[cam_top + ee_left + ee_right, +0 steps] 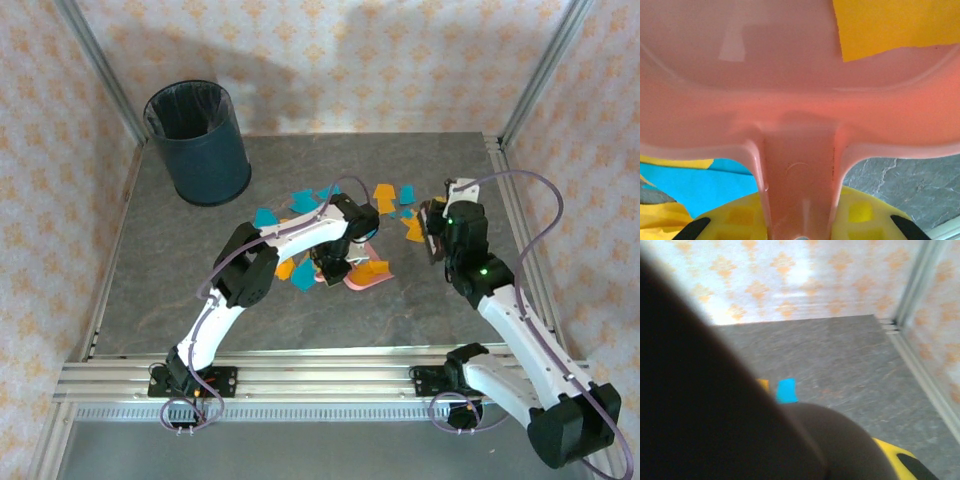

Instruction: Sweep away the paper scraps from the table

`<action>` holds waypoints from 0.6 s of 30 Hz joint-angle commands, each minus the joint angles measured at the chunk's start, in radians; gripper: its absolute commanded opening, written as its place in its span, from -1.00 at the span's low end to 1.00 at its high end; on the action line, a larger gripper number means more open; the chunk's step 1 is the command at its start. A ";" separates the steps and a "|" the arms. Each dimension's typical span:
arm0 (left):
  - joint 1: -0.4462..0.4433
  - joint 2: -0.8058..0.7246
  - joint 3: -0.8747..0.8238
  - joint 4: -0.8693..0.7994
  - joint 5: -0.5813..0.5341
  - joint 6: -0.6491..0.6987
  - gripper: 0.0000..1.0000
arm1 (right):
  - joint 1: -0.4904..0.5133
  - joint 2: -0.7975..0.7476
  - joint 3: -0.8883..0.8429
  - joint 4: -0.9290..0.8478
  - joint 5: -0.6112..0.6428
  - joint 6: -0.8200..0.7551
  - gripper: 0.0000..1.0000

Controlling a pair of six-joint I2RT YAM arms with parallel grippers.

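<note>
Pink dustpan (800, 90), gripped by left fingers (335, 265), on the grey table (150, 260) among paper scraps (265, 216); right fingers' (437, 230) state unclear.

No writing, label, brand, number or sign is legible; the round moulded mark on the pink dustpan (790, 100) handle is blank.

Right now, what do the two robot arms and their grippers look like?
Both the left arm and right arm have white tubular links with black joint housings. A thin purple cable loops along each. Small green lights glow on the right arm's black joints. The left gripper's fingers are yellow with black parts.
</note>
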 commanded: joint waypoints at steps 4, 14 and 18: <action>-0.016 0.029 0.054 -0.050 0.019 0.024 -1.00 | -0.085 0.069 -0.014 0.149 0.140 -0.024 -1.00; -0.021 0.032 0.070 -0.054 0.021 0.023 -1.00 | -0.187 0.258 0.040 0.269 0.097 -0.127 -1.00; -0.022 0.030 0.070 -0.050 0.021 0.022 -1.00 | -0.199 0.345 0.067 0.308 0.035 -0.180 -1.00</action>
